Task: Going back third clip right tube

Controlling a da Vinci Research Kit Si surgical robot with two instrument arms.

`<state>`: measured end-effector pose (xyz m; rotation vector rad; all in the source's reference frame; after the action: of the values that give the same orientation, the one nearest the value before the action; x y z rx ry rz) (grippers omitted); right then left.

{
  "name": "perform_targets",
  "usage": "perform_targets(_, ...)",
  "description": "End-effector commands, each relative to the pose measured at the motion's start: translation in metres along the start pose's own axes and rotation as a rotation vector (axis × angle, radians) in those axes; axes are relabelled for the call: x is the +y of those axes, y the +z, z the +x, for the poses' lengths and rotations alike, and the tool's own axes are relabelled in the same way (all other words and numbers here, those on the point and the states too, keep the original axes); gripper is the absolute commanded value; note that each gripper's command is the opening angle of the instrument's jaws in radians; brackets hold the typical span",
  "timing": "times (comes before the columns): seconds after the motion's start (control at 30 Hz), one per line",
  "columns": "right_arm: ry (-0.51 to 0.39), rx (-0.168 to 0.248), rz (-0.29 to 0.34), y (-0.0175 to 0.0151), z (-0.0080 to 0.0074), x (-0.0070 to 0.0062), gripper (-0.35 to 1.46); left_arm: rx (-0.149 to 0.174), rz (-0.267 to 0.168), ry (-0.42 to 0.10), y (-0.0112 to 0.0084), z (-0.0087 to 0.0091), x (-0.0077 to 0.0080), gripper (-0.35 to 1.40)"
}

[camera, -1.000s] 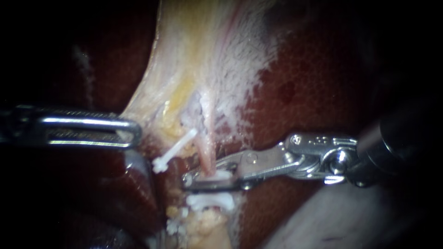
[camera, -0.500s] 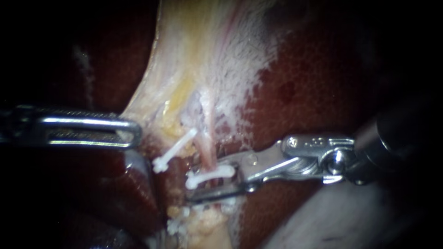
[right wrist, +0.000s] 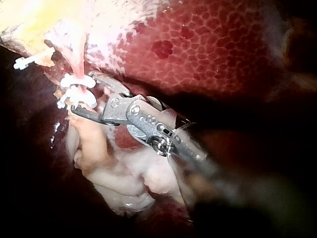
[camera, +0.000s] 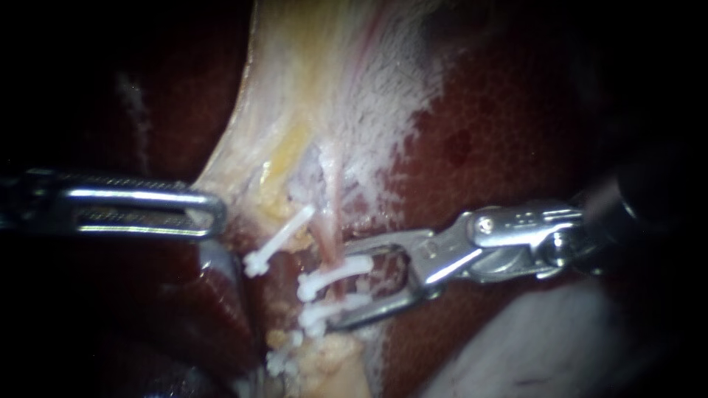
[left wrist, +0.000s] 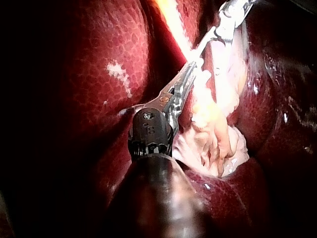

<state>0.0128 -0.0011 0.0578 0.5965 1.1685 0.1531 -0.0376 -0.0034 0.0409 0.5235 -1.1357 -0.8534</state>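
Right tube [camera: 330, 237]: thin, pink, smooth strand running down out of the pale tissue [camera: 317, 96]. Two white plastic clips cross it, each a short bar with knobbed ends. The upper clip [camera: 335, 274] and lower clip [camera: 328, 312] sit close together, one just below the other, both closed around the tube.

My right instrument [camera: 346, 286]: bright metal, hinged, coming in from the right. Its jaws stand apart, a clear gap between them and nothing gripped. The upper jaw is level with the upper clip, and the lower jaw lies against the lower clip. The right wrist view agrees: the open tips sit at the two clips.

Slanted clip [camera: 279, 239]: same white plastic, just left of the tube and apart from the other two.

My left instrument [camera: 214, 208]: slotted, ridged jaws, closed on the lower edge of the pale tissue, a fibrous, yellow-white sheet.

Liver [camera: 501, 147]: dark red, finely mottled, to the right of the sheet.
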Motion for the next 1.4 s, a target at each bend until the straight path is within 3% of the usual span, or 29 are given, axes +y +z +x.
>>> perform_targets(0.03,-0.001,0.002,-0.013,-0.0011,0.0,-0.0001,0.54,0.0,0.001,0.0,0.0,0.0,0.0,-0.35)
perform_targets(0.3,-0.059,0.006,-0.071,-0.0064,0.0017,-0.0001,0.55,0.0,0.002,0.001,0.0,0.0,0.0002,-0.35)
perform_targets(0.6,-0.062,0.006,-0.083,-0.0073,0.002,-0.0003,0.56,0.002,0.006,0.003,0.0,0.0006,0.0017,-0.35)
perform_targets(0.83,-0.068,0.006,-0.083,-0.0072,0.0021,-0.0006,0.57,-0.004,0.0,0.009,0.0008,0.0029,0.0049,-0.35)
perform_targets(0.97,-0.068,0.006,-0.083,-0.0072,0.002,-0.0006,0.57,0.02,-0.021,-0.002,0.0028,0.0059,0.0063,-0.35)
perform_targets(1.4,-0.068,0.006,-0.083,-0.0073,0.002,-0.0006,0.56,0.046,0.008,-0.017,0.0056,0.0082,0.0052,-0.35)
